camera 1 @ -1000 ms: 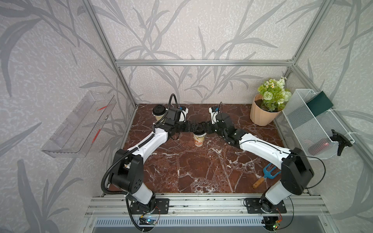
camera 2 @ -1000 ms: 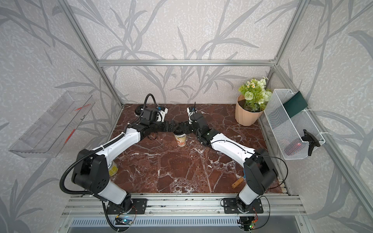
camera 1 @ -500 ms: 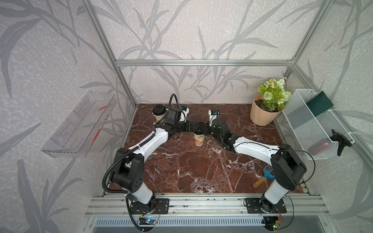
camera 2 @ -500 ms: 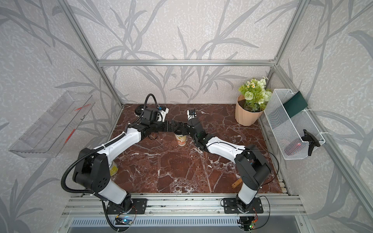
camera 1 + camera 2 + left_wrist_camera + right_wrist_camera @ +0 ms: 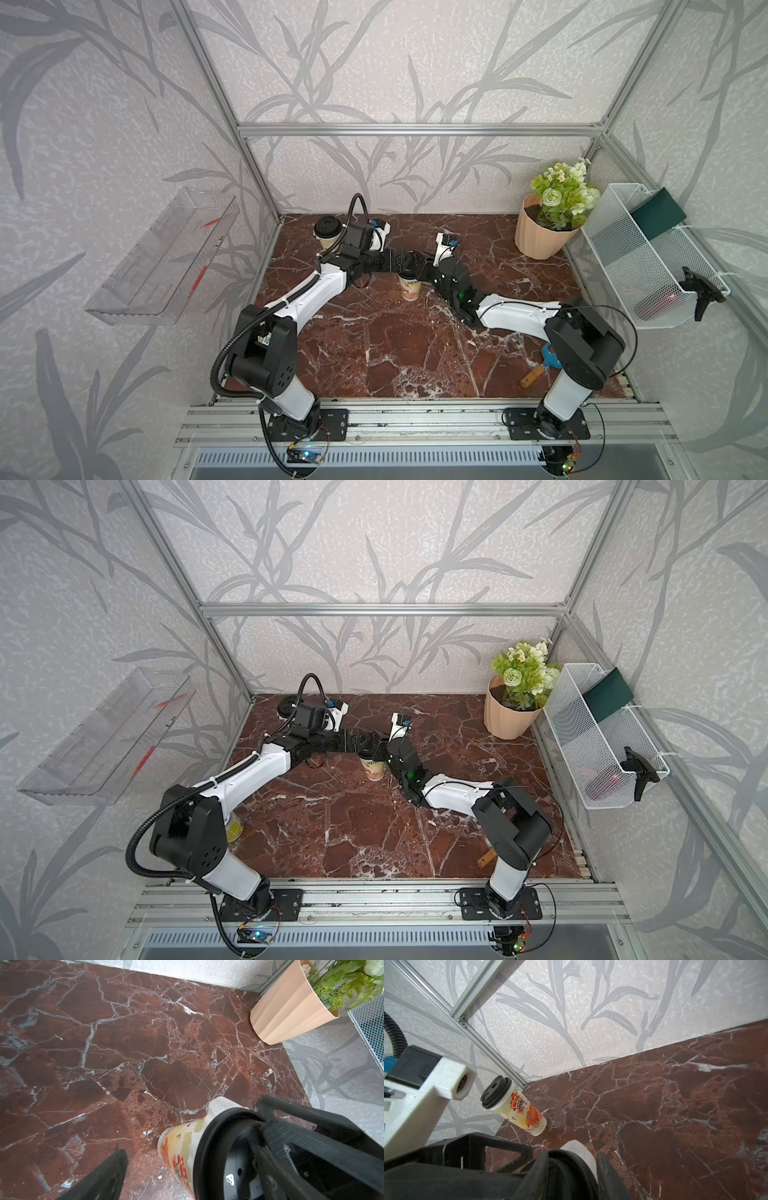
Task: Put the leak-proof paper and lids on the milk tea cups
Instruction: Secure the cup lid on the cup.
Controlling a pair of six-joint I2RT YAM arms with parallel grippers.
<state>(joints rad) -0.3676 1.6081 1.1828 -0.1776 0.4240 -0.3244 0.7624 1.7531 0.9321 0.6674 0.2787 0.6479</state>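
2 changes are noted: the left pincer (image 5: 401,265) is now spread widest, holding nothing, and the right pincer (image 5: 571,1159) is sunk lower and drawn narrow onto the rim of the black lid (image 5: 209,1142). Directly beneath both pincers the milk tea cup (image 5: 178,1153) is stood upright, with the leak-proof paper (image 5: 220,1105) trapped under that lid, 1 edge poking out. Paper is judged placed here; the other cup (image 5: 522,1110), well behind the left pincer by the wall, is already capped.
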